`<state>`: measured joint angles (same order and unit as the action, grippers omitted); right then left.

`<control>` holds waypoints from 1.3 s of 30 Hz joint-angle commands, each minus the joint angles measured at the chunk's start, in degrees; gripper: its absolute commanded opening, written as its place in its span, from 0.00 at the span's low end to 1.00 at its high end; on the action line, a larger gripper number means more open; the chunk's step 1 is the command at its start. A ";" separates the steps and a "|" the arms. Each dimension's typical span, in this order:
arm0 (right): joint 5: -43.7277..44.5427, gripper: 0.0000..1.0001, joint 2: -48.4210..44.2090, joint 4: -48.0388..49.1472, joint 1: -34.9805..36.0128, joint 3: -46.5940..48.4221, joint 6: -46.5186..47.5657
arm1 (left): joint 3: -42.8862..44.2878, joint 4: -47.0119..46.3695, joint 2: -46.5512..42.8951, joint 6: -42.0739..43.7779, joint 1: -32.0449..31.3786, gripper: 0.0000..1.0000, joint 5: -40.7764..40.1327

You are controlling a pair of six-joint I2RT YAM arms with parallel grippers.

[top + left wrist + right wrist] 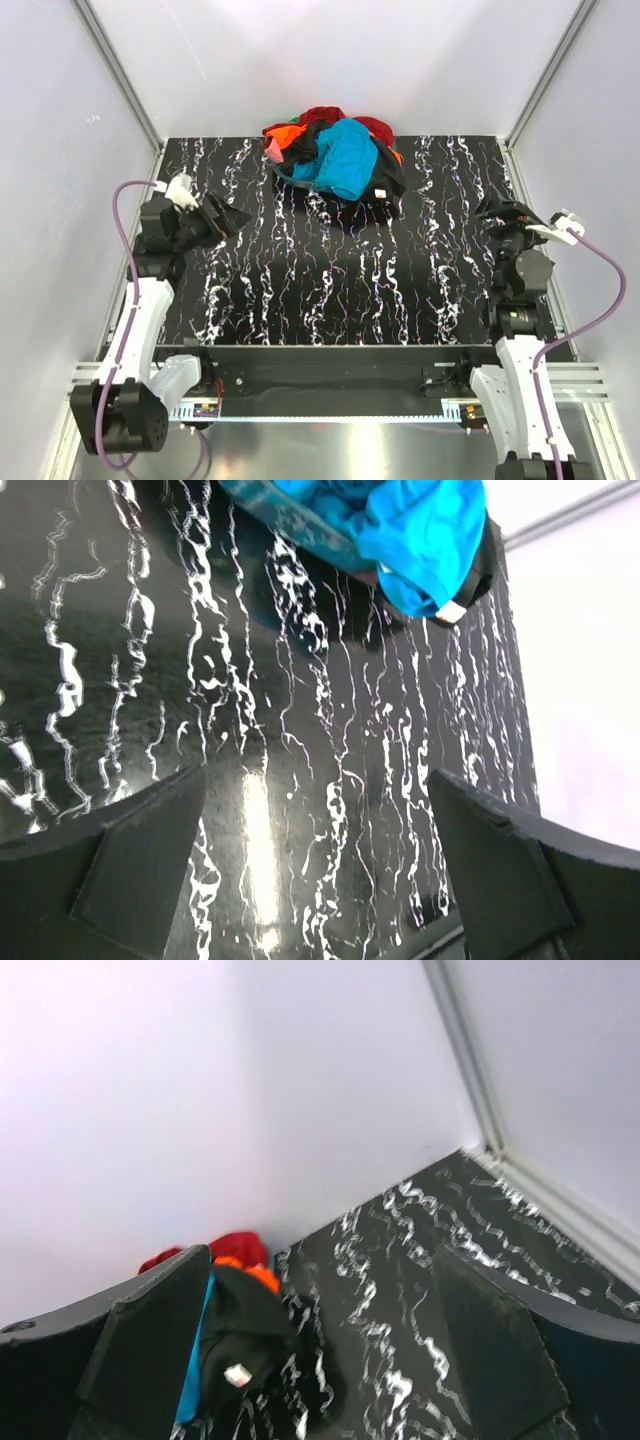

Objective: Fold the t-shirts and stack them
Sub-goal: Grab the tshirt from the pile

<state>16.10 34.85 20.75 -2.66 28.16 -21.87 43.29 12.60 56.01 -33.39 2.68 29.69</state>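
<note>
The t-shirts lie in one crumpled pile [335, 160] at the back middle of the black marbled table [330, 290]. A bright teal-blue shirt [347, 155] is on top, with black [388, 180], red [322, 116], orange [285, 135] and pink [272, 150] cloth around it. The teal shirt [400, 525] shows at the top of the left wrist view; black [240, 1335], red [235, 1248] and orange cloth show in the right wrist view. My left gripper [238, 218] is open and empty, left of the pile. My right gripper [490, 212] is open and empty, right of it.
White walls with aluminium corner posts [125, 85] enclose the table on the left, back and right. A small white tag [237, 1375] shows on the black cloth. Purple cables [125, 215] run along both arms.
</note>
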 commanded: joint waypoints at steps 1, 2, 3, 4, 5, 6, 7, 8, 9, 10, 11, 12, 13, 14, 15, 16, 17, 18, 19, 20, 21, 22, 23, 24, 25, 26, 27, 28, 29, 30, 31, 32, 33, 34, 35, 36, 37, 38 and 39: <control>-5.71 1.00 -0.32 -17.22 0.28 3.90 -4.14 | 9.42 14.39 -4.24 5.16 0.49 0.99 -5.85; -12.43 1.00 2.91 -18.72 0.28 6.01 -4.23 | 12.75 16.47 -4.07 6.65 0.57 0.99 -6.05; -15.89 1.00 5.38 -19.86 0.28 11.16 -4.41 | 13.74 18.49 -3.54 8.32 0.92 0.99 -1.18; -20.62 1.00 8.10 -24.57 0.28 14.43 -4.50 | 13.84 19.82 -2.15 9.38 0.66 0.99 3.57; -25.80 1.00 13.87 -27.40 0.37 17.77 -5.28 | 12.80 19.40 -1.26 8.70 0.75 0.99 9.62; -26.29 0.99 16.45 -34.65 0.72 25.11 -5.73 | 11.66 17.04 -0.64 7.38 -0.55 0.99 20.38; -25.94 1.00 18.57 -37.69 1.16 28.41 -6.08 | 11.30 17.19 -0.64 6.24 -0.65 0.99 20.32; -26.12 1.00 21.54 -39.37 1.77 31.05 -5.65 | 11.21 19.37 -2.03 7.10 -0.66 0.99 16.14; -26.03 1.00 22.53 -41.47 2.30 34.99 -5.55 | 10.77 21.57 -4.13 8.85 -0.83 0.99 1.92; -25.86 1.00 23.50 -42.19 6.39 36.77 -5.29 | 9.89 23.85 -9.55 10.26 -0.83 0.99 -5.97; -25.24 1.00 26.29 -43.24 8.52 38.62 -3.81 | 7.88 24.83 -12.30 10.53 -0.83 0.99 -13.45; -24.11 1.00 28.50 -47.43 10.72 43.85 -3.01 | 6.91 25.45 -14.94 10.80 -0.83 0.99 -23.70; -22.36 1.00 31.04 -49.82 13.70 46.87 -2.14 | 6.20 26.59 -18.97 11.06 -0.92 0.99 -27.37; -17.81 1.00 36.64 -52.11 18.86 49.85 -0.73 | 4.98 26.77 -20.57 10.80 -0.92 0.99 -29.41; -16.46 1.00 39.65 -55.78 21.44 55.37 -0.37 | 4.79 26.86 -21.81 10.54 -1.01 0.99 -30.99; -13.75 0.99 42.46 -56.95 23.38 57.77 -0.19 | 5.05 26.95 -23.12 10.71 -1.01 0.99 -30.40; -10.59 1.00 47.45 -57.66 25.83 59.71 -0.45 | 5.14 26.86 -23.49 10.88 -1.01 0.99 -30.05; -9.86 1.00 49.76 -58.02 26.29 62.60 -0.54 | 4.88 26.69 -23.66 10.63 -1.01 0.99 -29.96; -9.94 1.00 51.88 -58.02 26.56 63.85 -0.89 | 4.62 26.34 -23.32 10.54 -0.92 0.99 -30.04; -10.38 1.00 56.07 -58.02 27.52 66.38 -1.07 | 4.61 26.34 -22.79 10.80 -1.01 0.99 -30.04; -10.38 0.98 58.29 -58.02 28.05 67.89 -1.07 | 4.79 26.51 -21.48 10.97 -1.01 0.99 -28.57; -9.86 0.94 62.84 -58.02 28.84 69.47 -0.55 | 4.88 26.68 -20.95 11.24 -1.01 0.99 -28.03; -9.25 0.93 65.06 -58.37 30.15 73.05 -0.37 | 4.96 26.69 -20.51 11.33 -1.01 0.99 -27.41; -8.55 0.93 67.34 -58.98 30.95 75.00 -0.02 | 4.96 26.69 -19.98 11.33 -1.01 0.99 -26.28; -7.32 0.93 71.54 -59.51 31.39 76.85 0.42 | 4.96 26.69 -19.89 11.41 -1.01 0.99 -26.00; -6.44 0.92 73.67 -60.12 31.74 78.78 0.42 | 4.88 26.60 -19.80 11.41 -1.01 0.99 -25.83; -5.47 0.91 75.78 -61.78 32.18 82.72 0.34 | 4.88 26.69 -19.97 11.41 -1.01 0.99 -26.09; -3.81 0.90 79.37 -62.58 32.27 84.50 0.07 | 4.79 26.69 -19.97 11.41 -1.01 0.99 -26.09; -2.92 0.88 80.97 -63.11 32.45 87.12 -0.10 | 4.79 26.60 -20.15 11.41 -1.01 0.99 -26.18; -2.13 0.88 82.29 -63.81 32.36 88.19 -0.19 | 4.88 26.69 -20.32 11.33 -1.01 0.99 -26.26; -0.47 0.87 84.74 -64.08 32.36 89.16 -0.19 | 4.70 26.60 -20.32 11.33 -1.01 0.99 -26.53; 0.59 0.84 85.81 -64.43 32.36 90.91 -0.28 | 4.70 26.60 -20.41 11.33 -1.01 0.99 -26.62; 1.21 0.83 86.87 -64.78 32.28 91.71 -0.28 | 4.70 26.60 -20.33 11.41 -1.01 0.99 -26.62; 1.83 0.83 88.79 -64.79 32.36 92.42 -0.02 | 4.70 26.60 -20.15 11.41 -0.92 0.99 -26.53; 2.01 0.81 89.68 -64.87 32.36 93.82 0.16 | 4.70 26.69 -20.24 11.41 -1.01 0.99 -26.35; 2.09 0.78 90.65 -65.14 32.36 94.70 0.25 | 4.70 26.60 -20.24 11.33 -0.92 0.99 -26.35; 2.27 0.77 92.22 -65.31 32.36 95.49 0.68 | 4.70 26.60 -20.24 11.33 -0.92 0.99 -26.35; 2.45 0.74 93.02 -66.01 32.36 96.98 0.69 | 4.70 26.60 -20.24 11.33 -0.92 0.99 -26.44; 2.53 0.68 93.64 -66.36 32.36 97.69 0.69 | 4.70 26.60 -20.24 11.33 -0.83 0.99 -26.44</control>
<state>15.27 126.98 -43.90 29.63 121.12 -22.15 48.07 40.71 36.10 -22.85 1.61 3.81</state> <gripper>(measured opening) 0.725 0.987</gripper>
